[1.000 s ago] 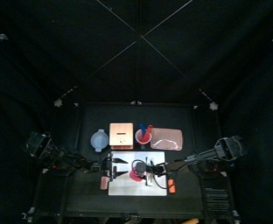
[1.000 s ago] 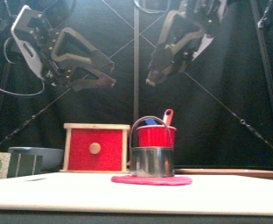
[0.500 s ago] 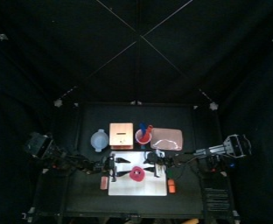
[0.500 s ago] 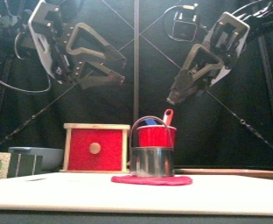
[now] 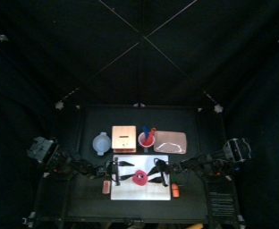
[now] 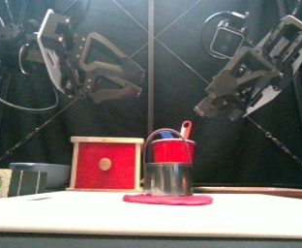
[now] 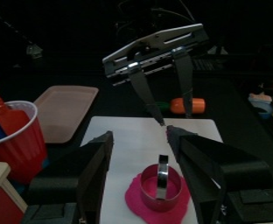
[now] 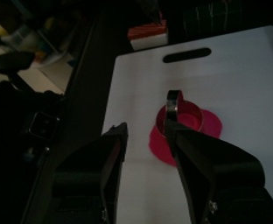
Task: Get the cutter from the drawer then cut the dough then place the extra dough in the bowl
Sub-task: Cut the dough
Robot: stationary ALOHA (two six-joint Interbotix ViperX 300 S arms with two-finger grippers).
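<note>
Well below both end effectors (image 6: 131, 85) (image 6: 212, 108), cutter (image 6: 169, 178) on dough (image 6: 168, 201)

White cutting board (image 5: 142, 191) bearing pink dough (image 5: 150, 180), probably with the cutter (image 5: 142, 174) on it; left gripper (image 5: 118, 168) and right gripper (image 5: 164, 170) flank it.

This is a robotics lab's test booth: black curtains (image 5: 58, 63) fill the top view's upper half, a small black table (image 5: 82, 121) lies below, one black robot arm (image 5: 61, 166) enters from the left, a second black arm (image 5: 221, 161) from the right, and a red plastic cup of toy knives (image 6: 173, 150) stands at the front view's centre.
</note>
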